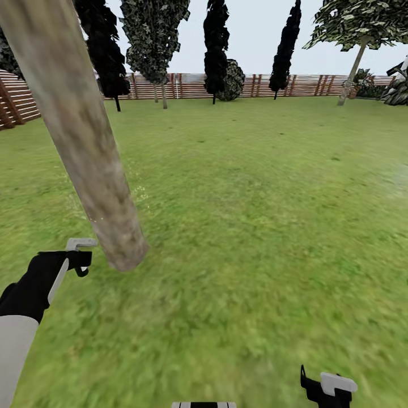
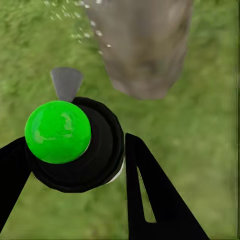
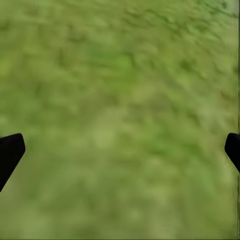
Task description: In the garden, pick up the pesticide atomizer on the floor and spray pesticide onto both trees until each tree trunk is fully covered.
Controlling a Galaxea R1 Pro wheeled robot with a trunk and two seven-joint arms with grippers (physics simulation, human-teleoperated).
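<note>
The lawn (image 1: 255, 215) is one wide green sheet filling most of the head view, closed at the top by a single brown slatted fence (image 1: 192, 85) running from the left edge to the upper right. One thick tree trunk (image 1: 79, 130), pale grey-beige with brownish mottling, slants from the upper left corner down to its foot at centre left; the left wrist view shows its base (image 2: 142, 45) in the upper middle. Against the fence I count about five dark slim trees (image 1: 216, 45) across the top, and one leafy tree (image 1: 362, 28) on a thin pale stem in the upper right.

Two grippers are in sight. The left gripper (image 1: 79, 258), at lower left of the head view, is clenched around the pesticide atomizer (image 2: 75, 145); in the left wrist view it is a black round body capped by one bright green ball, with one grey nozzle pointing toward the trunk, just beside it. A scatter of pale droplets (image 2: 85, 25) hangs near the trunk. The right gripper (image 1: 326, 388) sits at the bottom right, its two black fingertips (image 3: 10, 152) spread wide at the frame's edges, holding nothing over grass.

No writing or labels can be read.
</note>
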